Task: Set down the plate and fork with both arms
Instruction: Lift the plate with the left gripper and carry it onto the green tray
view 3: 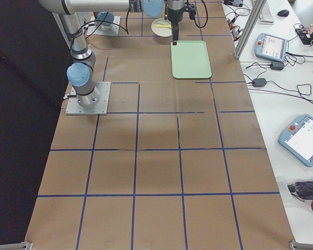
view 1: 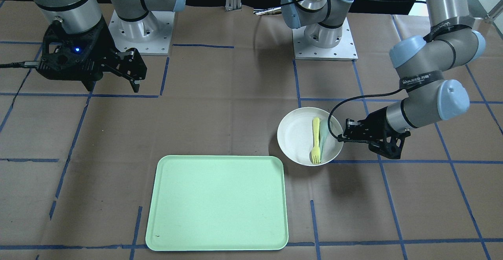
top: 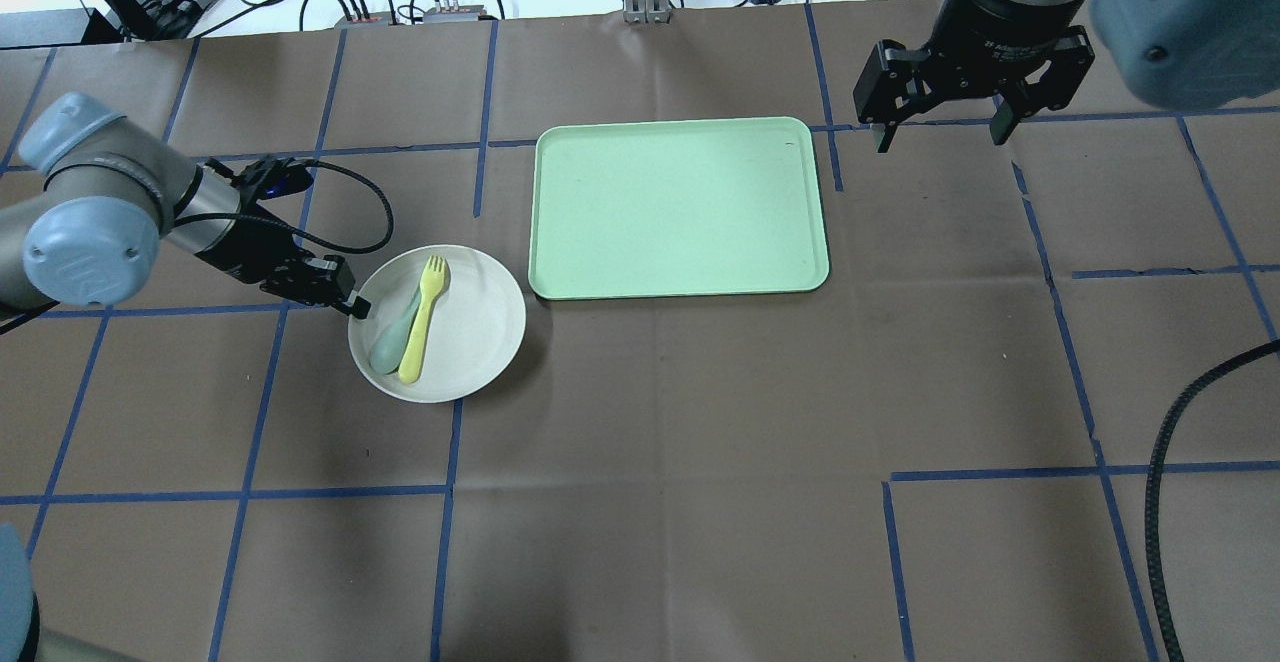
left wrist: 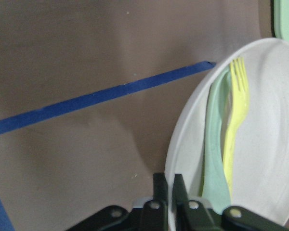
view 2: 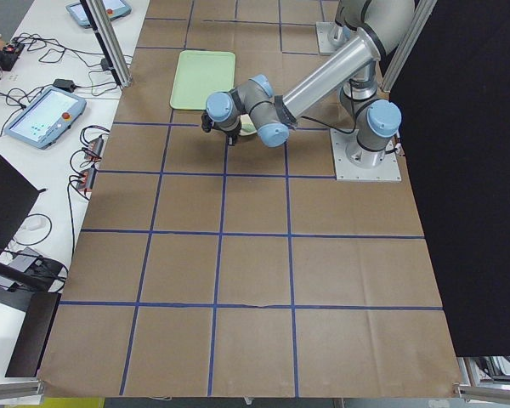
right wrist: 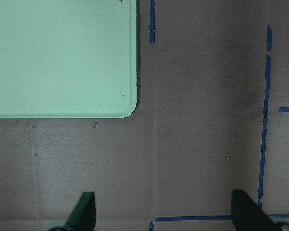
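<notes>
The off-white plate [top: 470, 332] is held above the brown table left of the tray; it also shows in the front view [view 1: 298, 134] and the left wrist view [left wrist: 274, 144]. The pale-yellow fork [top: 424, 319] [view 1: 315, 140] [left wrist: 233, 125] lies in it beside a grey-green spoon [top: 392, 337] [left wrist: 214, 144]. My left gripper [top: 355, 307] [view 1: 342, 134] [left wrist: 168, 185] is shut on the plate's rim, one finger on each side. My right gripper [top: 940, 137] [view 1: 135, 73] [right wrist: 161, 211] is open and empty, above the table just off the tray's far right corner.
The rectangular light-green tray [top: 680, 207] [view 1: 216, 203] [right wrist: 58, 53] lies flat in the table's middle with nothing in it. Blue tape lines cross the brown paper. The arm bases [view 1: 137, 32] stand at the robot's edge. A black cable [top: 1180, 442] hangs at the right.
</notes>
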### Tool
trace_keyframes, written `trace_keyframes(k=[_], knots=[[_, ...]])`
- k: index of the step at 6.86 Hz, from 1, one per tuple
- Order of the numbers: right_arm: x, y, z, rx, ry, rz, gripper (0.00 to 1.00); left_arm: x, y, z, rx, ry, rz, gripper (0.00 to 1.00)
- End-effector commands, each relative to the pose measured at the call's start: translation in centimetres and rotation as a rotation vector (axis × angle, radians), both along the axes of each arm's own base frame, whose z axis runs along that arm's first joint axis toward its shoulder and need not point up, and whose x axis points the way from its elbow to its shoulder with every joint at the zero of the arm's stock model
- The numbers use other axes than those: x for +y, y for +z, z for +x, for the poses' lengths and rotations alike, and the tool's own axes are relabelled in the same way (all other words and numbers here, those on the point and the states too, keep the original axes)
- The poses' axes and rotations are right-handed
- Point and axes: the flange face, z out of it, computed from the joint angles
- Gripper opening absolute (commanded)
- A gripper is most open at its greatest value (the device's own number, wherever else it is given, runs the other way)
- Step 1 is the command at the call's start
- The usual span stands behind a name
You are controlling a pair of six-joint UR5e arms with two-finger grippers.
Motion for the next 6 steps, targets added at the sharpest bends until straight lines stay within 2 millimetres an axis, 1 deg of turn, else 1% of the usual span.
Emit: trace_keyframes(k=[1, 2, 3, 4, 5, 6], knots=[[0.0, 0.0, 0.0, 0.0, 0.0, 0.0, 1.0, -3.1, 2.8, -7.7, 0.045, 0.116, -0.002, 0.16], [0.0, 0.0, 0.0, 0.0, 0.0, 0.0, 1.0, -4.3, 3.2, -11.6, 0.044, 0.132, 0.016, 0.16], [0.0, 0.0, 0.0, 0.0, 0.0, 0.0, 1.0, -6.5, 2.6, -15.2, 0.035, 0.142, 0.006, 0.16], [0.0, 0.0, 0.0, 0.0, 0.0, 0.0, 1.0, -8.9, 0.9, -19.0, 0.034, 0.171, 0.013, 0.16], [0.0, 0.0, 0.0, 0.0, 0.0, 0.0, 1.0, -10.8, 1.2, -21.9, 0.04, 0.172, -0.018, 0.16], [0.0, 0.1, 0.0, 0.0, 0.0, -0.001, 1.0, -12.0, 0.3, -21.9, 0.04, 0.171, -0.021, 0.16]])
